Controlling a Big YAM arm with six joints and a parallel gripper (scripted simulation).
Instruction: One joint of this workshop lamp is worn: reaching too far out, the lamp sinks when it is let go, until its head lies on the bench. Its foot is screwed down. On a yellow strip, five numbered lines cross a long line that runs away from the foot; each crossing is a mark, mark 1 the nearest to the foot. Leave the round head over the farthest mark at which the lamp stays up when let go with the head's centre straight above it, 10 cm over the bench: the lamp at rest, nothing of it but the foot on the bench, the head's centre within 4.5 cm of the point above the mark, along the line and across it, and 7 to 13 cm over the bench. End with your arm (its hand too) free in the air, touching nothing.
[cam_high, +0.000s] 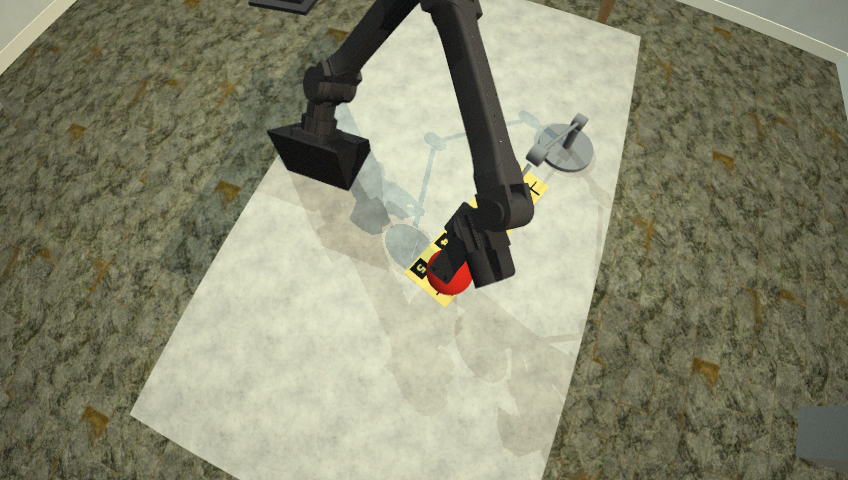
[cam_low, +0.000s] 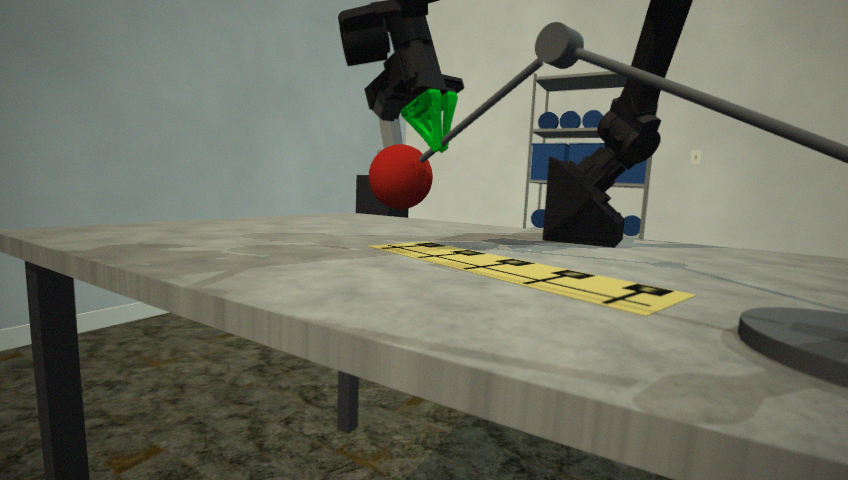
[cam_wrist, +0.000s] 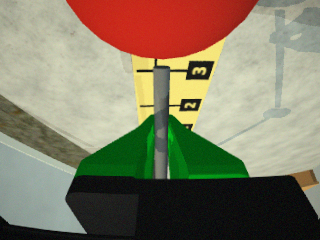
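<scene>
Gripper (cam_low: 440, 144) clamped on the thin lamp rod (cam_wrist: 160, 103), red round head (cam_low: 399, 176) just beyond the fingertips, clear of the bench above the far end of the yellow strip (cam_low: 535, 276); best centred there, lowered, released gently.

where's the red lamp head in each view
Top: red lamp head just below centre, half under the hand.
Exterior: left of centre, hanging above the bench.
Wrist: fills the top edge.
Shared landmark: the yellow strip.

Workshop, bench (cam_low: 297, 309), storage shelf rack (cam_low: 529, 148)
</scene>
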